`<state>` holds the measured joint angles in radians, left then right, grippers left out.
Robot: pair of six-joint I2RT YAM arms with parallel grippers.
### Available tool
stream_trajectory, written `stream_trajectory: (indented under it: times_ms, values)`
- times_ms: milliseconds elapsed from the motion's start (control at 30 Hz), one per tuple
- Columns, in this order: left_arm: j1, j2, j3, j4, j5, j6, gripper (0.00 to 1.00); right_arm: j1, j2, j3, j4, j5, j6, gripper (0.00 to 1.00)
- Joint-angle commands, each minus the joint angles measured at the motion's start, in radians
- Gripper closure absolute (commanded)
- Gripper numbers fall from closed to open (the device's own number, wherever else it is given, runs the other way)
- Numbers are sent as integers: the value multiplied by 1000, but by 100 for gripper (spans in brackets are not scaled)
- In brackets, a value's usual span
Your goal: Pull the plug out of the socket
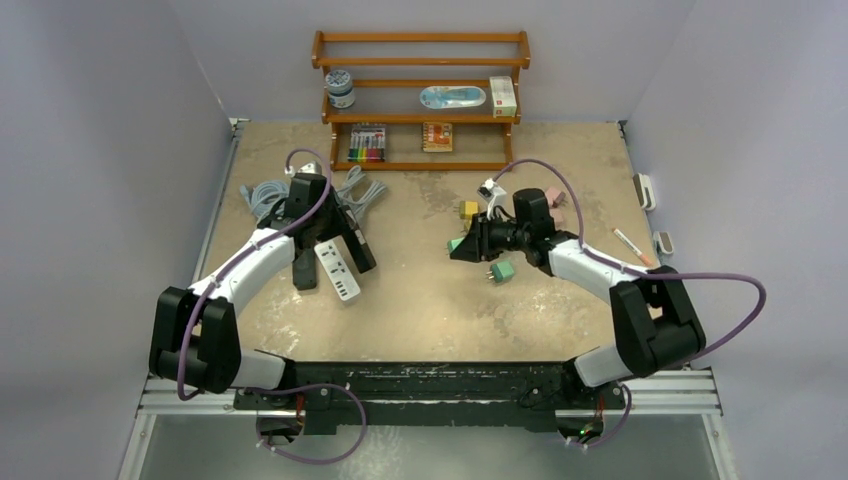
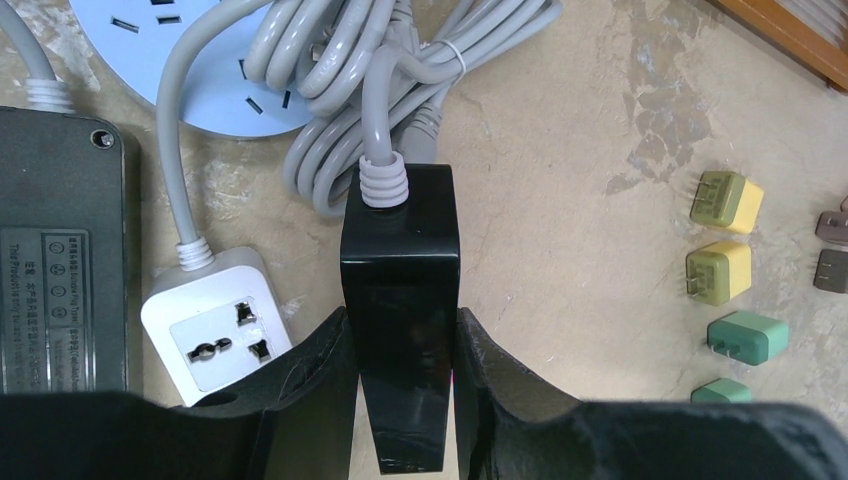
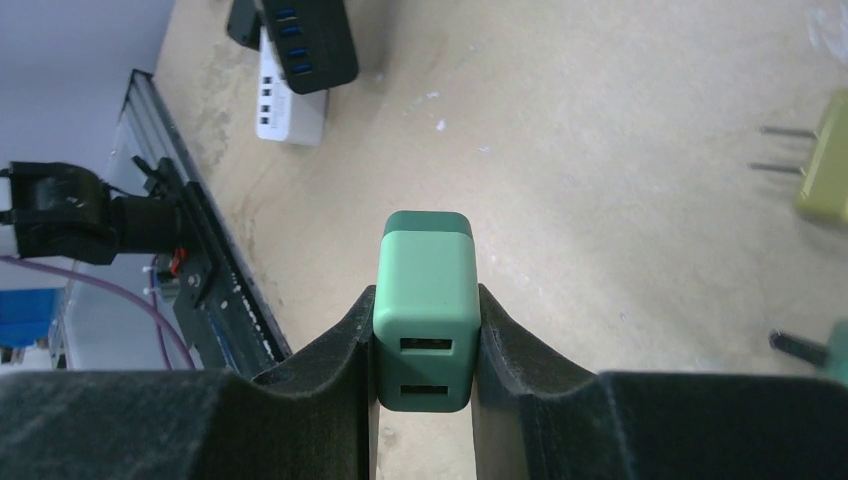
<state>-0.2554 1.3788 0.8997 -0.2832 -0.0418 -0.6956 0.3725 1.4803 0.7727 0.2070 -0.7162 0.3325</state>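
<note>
While the black power strip [image 2: 400, 240] was clamped by its broad faces in the left gripper [image 2: 402, 325], whose jaws were closed tight against the casing, its grey cable [image 2: 372, 110] was left trailing back into a loose coil on the table [image 2: 560, 200]. The strip was judged to be held this way as a brace, so that it would not be dragged along when the plug was pulled.

The green USB charger plug [image 3: 425, 270] was pinched across its flat sides in the right gripper [image 3: 425, 300], which was closed down to the plug's width. Its two USB ports were turned toward the wrist camera, and its prongs were hidden on the far side.

From overhead, the plug was seen well apart from the strip, over the right half of the table, and it appeared to be held above the surface. The separation was therefore judged to be already made.

A white power strip [image 2: 215, 335] was laid flat just beside the held strip. Spare plugs were scattered near the right arm, among them a second green plug [image 1: 502, 270] and a yellow plug [image 1: 468, 210].
</note>
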Motion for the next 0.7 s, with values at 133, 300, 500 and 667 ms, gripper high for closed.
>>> stream_trajectory:
  times_ms: [133, 300, 500, 667]
  values:
    - [10, 1, 38, 53, 2, -10, 100, -1, -78, -50, -50, 141, 21, 100]
    - [10, 19, 44, 52, 14, -8, 100, -1, -58, -65, -36, 131, 33, 100]
    - [10, 35, 41, 45, 12, -1, 100, -2, -38, -83, -37, 156, 58, 100]
    - [11, 45, 38, 43, 11, -4, 100, -2, -29, -99, -34, 163, 80, 100]
